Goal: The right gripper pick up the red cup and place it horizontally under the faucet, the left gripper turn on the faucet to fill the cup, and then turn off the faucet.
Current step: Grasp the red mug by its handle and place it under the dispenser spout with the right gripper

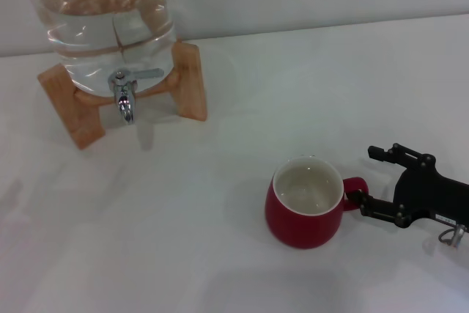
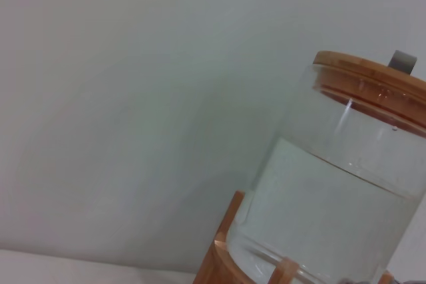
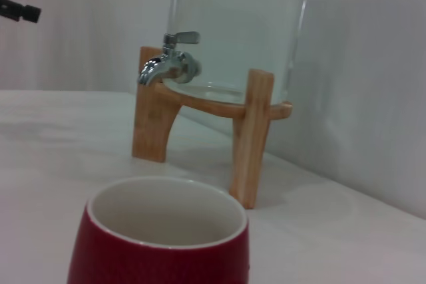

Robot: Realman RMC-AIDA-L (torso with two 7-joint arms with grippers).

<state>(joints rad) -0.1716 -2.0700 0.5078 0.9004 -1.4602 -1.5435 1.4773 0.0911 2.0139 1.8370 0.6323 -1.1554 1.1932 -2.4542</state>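
— Where is your right gripper (image 1: pixel 364 179), and what are its fingers doing?

— Your right gripper sits at the right edge of the head view, low over the white table (image 1: pixel 183 240), its black fingers (image 1: pixel 377 207) spread apart and pointing toward the red cup (image 1: pixel 306 204). One finger reaches the cup's red loop handle (image 1: pixel 355 187); the other stands farther back, clear of the cup. The handle seems to lie at the mouth of the open fingers, though you cannot tell from this angle whether the near finger is touching it. Nothing is clamped.

— And the cup itself?

— The red cup stands upright on the table, white inside showing, handle turned toward your right gripper. It is well apart from the faucet (image 1: pixel 124 93), nearer you and off to the right.

— What about the faucet?

— The chrome faucet hangs from the front of a clear water jar (image 1: pixel 102 12), spout down, its flat lever pointing sideways to the right. The jar rests on a wooden stand (image 1: pixel 192 82) at the far left of the table. In the left wrist view the jar carries a wooden lid (image 2: pixel 369 78).

— And your left gripper?

— Your left gripper shows only at the top left of the right wrist view.
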